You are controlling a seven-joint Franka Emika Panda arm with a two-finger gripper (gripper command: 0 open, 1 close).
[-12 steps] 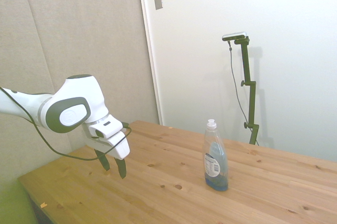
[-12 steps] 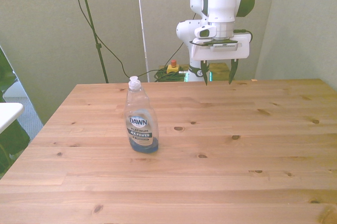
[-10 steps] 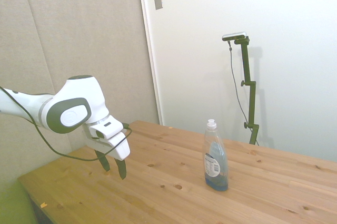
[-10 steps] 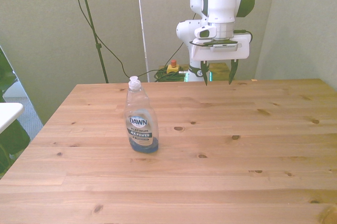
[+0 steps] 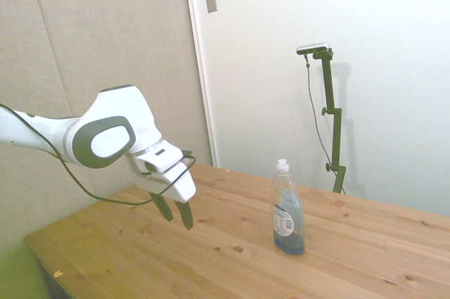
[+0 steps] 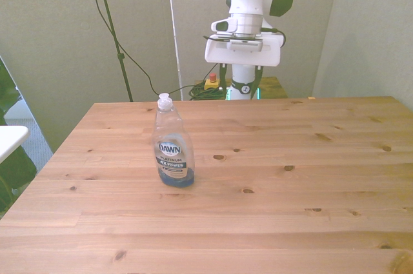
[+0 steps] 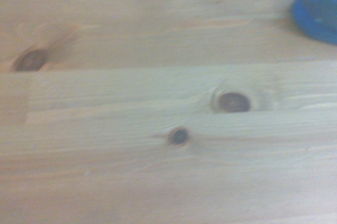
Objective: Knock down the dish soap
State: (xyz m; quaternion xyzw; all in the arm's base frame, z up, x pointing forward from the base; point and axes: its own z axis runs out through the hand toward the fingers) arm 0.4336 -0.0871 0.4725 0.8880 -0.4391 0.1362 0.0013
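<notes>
The dish soap is a slim clear bottle with a white cap, a white-and-blue label and blue liquid at its bottom. It stands upright on the wooden table. In the front view the dish soap stands left of the middle. My gripper hangs open and empty above the table, well apart from the bottle, on the side towards the arm. In the front view the gripper hovers over the table's far edge, off to the bottle's right. The wrist view shows blurred planks and the bottle's blue base at one corner.
Bare planks of the table surround the bottle on all sides. A red and yellow button box with cables lies beyond the far edge. A white object juts in at the front view's left.
The gripper has moved towards the bottle and risen a little: rightwards in the side view, towards the front view's left. The bottle has not moved.
</notes>
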